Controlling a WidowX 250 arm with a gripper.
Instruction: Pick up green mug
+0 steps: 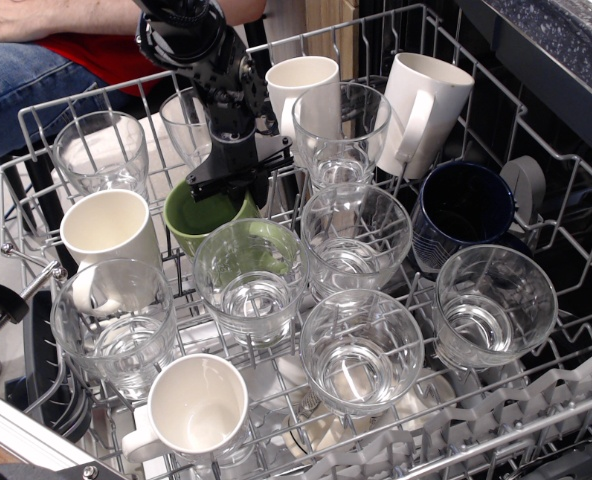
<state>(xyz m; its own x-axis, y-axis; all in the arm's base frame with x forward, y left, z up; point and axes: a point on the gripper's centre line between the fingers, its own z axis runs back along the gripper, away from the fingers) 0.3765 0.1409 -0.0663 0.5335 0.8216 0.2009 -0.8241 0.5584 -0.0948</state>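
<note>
Dishwasher rack (536, 150), crowded with glasses and mugs. Green mug (204, 216) sits left of centre toward the far edge, tilted, its mouth facing up and toward you, touching the glass (250, 272) in front. Pincer (228, 190) is at the mug's far rim, fingers apparently straddling it; whether they have closed, you cannot tell. Confirm the clamp bites the wall, then lift straight up, clear of the cream mug (111, 230) beside it.

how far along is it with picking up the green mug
Done: the gripper has reached the green mug and sits at its rim in the dish rack. In hand: closing a grip; whether the fingers have clamped the rim is unclear. Left: lifting it out, since the mug sits low among the glasses.
</note>
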